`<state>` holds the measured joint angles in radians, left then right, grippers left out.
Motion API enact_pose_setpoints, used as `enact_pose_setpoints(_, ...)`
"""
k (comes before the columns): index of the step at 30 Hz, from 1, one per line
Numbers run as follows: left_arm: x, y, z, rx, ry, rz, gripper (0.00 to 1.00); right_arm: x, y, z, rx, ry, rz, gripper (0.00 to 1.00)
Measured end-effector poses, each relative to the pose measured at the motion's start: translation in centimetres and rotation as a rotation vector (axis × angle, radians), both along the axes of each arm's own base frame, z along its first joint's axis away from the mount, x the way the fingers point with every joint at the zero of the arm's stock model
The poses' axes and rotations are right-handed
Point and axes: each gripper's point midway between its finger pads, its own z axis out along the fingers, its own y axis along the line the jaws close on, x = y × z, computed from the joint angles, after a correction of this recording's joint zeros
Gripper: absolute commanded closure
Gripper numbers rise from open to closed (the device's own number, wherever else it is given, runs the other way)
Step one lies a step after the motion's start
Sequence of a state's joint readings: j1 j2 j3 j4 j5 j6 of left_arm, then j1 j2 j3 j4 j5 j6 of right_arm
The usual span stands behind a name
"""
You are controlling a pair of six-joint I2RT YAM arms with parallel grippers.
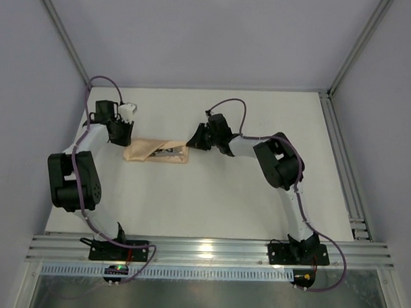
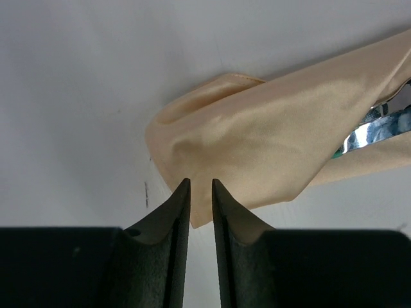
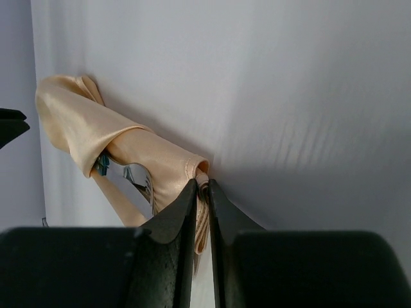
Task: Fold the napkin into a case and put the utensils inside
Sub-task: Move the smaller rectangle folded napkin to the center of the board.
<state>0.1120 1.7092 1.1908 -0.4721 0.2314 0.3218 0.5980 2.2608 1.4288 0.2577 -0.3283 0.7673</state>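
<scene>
Peach-tan cloth with a soft sheen, the case (image 1: 151, 153) lies folded into a narrow strip on the white bench (image 1: 210, 201) between the two arms, with a diagonal flap crossing it. The utensils (image 2: 379, 128) show under that flap as bright silvery ends and a sliver of dark green handle. At the strip's left end, the left end effector (image 2: 200, 183) is narrowed to a slit above the cloth's corner; it holds nothing. At the right end, the right end effector (image 3: 201, 185) is clenched on a bunched fold of the case.
</scene>
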Motion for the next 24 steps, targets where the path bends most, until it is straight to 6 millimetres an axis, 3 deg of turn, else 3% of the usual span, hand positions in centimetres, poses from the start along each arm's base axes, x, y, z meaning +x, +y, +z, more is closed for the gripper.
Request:
enact_pose_setpoints(3, 0.2, 1.1, -0.4, 0.006, 0.001, 0.028, 0.81, 1.0, 1.2, 0.2, 0.003, -0.002, 0.001, 0.84)
enact_pose_setpoints(10, -0.2, 2.7, -4.2, 0.006, 0.086, 0.067, 0.81, 1.7, 2.1, 0.9, -0.002, -0.007, 0.0, 0.77)
enact_pose_setpoints(19, 0.8, 2.8, -5.3, 0.0, 0.106, 0.066, 0.81, 1.8, 1.2, 0.6, -0.058, -0.02, -0.004, 0.7)
enact_pose_setpoints(22, 1.1, 2.6, -5.2, -0.012, 0.103, 0.061, 0.79, 1.7, 0.4, 1.4, -0.089, -0.041, 0.0, 0.67)
enact_pose_setpoints(24, 1.1, 2.6, -5.2, -0.018, 0.102, 0.061, 0.73, 1.7, -0.5, 2.6, -0.107, -0.063, -0.005, 0.64)
